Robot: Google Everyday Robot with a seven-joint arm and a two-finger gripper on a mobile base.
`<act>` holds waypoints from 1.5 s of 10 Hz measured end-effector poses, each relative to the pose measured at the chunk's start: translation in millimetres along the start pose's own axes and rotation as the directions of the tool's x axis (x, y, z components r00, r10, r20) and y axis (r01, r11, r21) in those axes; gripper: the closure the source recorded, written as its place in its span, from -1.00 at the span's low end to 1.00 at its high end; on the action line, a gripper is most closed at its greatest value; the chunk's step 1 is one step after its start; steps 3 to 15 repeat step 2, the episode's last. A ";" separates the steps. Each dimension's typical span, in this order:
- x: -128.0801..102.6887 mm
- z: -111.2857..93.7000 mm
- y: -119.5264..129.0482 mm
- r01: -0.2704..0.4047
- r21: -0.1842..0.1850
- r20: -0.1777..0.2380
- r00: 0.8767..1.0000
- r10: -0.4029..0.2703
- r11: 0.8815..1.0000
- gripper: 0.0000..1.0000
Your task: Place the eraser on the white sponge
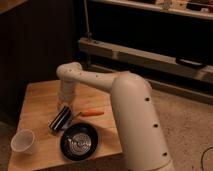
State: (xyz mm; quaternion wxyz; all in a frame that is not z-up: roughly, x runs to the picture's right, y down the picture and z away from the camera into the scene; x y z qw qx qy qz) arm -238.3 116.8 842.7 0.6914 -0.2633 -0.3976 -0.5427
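the tool (60, 121) hangs low over the wooden desk (42, 97), its dark end just left of a black bowl (79, 141); i cannot tell its state. i cannot pick out the eraser. an orange tool (91, 112) lies right, a white cup (24, 141) front-left. dark shelving (150, 55) stands behind.

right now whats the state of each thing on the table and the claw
claw: low over the table's middle, pointing down at the wood just left of the orange tool
white cup: upright, mouth open, near the front left corner
black pan: flat on the table at the front edge, right side up
orange tool: lying flat on the wood, beside the claw
wooden table: level, carrying all of these
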 end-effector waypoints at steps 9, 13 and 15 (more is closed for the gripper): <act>-2.2 -2.7 11.5 -0.007 0.011 -0.005 1.000 0.007 1.000 -0.31; -2.2 -2.7 11.5 -0.007 0.011 -0.005 1.000 0.007 1.000 -0.31; -2.2 -2.7 11.5 -0.007 0.011 -0.005 1.000 0.007 1.000 -0.31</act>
